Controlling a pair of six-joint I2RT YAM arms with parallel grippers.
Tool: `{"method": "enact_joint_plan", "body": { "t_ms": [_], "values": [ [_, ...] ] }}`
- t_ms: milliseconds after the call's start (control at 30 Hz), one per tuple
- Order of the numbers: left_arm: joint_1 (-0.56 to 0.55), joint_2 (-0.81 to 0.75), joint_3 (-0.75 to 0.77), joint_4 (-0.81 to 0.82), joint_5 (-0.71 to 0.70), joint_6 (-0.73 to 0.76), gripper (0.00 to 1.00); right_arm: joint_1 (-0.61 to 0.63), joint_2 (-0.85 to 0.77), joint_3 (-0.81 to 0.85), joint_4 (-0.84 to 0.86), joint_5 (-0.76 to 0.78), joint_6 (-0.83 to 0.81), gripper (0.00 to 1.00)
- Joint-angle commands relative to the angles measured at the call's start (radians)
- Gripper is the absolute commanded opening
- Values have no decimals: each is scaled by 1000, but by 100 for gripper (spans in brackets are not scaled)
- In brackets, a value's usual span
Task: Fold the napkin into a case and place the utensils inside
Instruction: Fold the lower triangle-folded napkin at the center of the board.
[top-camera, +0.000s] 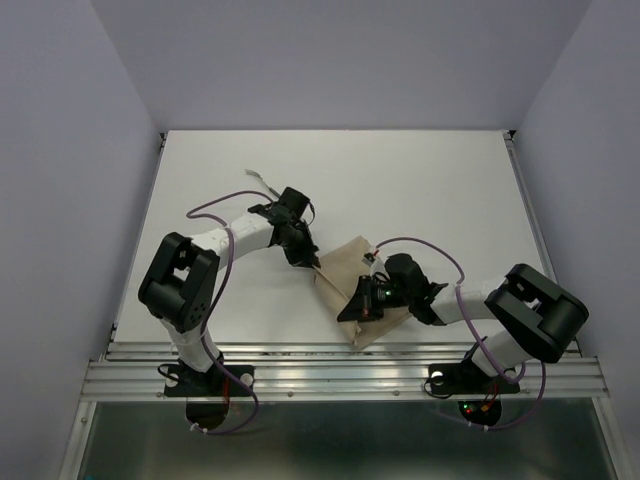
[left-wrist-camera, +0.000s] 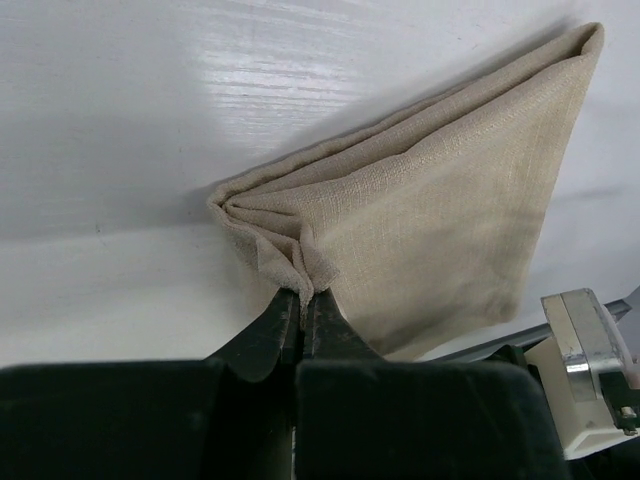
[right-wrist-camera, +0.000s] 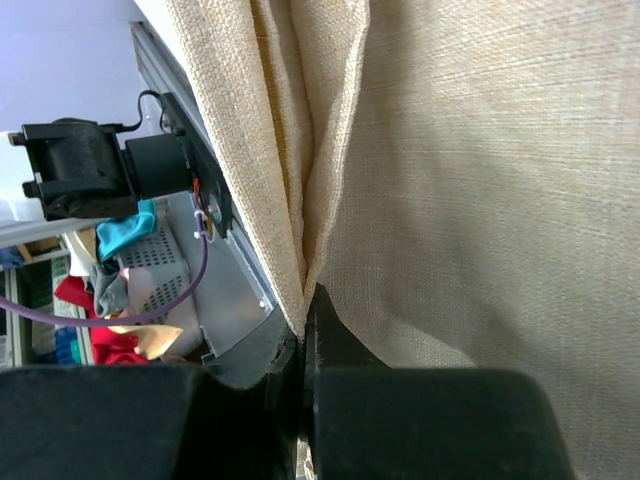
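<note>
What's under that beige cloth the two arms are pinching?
Only the white table shows around and beneath the napkin. Its layered folds hide anything directly under or inside it. Slim pale pieces, likely the utensils, lie apart, farther back.

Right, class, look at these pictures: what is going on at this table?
A plain beige-tan cloth napkin, folded into layers, is held from two sides. The left end effector is shut on a bunched corner, and the right end effector is shut on a folded edge. The slim silvery utensils lie apart, farther back, not yet inside any case.
</note>
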Motion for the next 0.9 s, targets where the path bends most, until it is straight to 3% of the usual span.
{"method": "enact_joint_plan", "body": {
  "t_ms": [0,333,433,567,733,867],
  "values": [
    [0,22,68,-64,-62,-52,0,-13,-9,-24,43,25,15,1],
    [-4,122,186,-98,-102,-69,0,-13,-53,-61,-27,152,22,1],
    [-6,127,189,-89,-100,-56,12,-13,-46,-58,-50,162,12,1],
    [-7,101,163,-64,-103,-43,38,-13,5,-45,-52,150,10,1],
    [-7,42,160,-60,-136,-20,56,-13,54,-35,-49,137,2,1],
    [-7,4,168,-69,-172,6,57,-13,66,-35,-50,143,-4,1]
  ]
}}
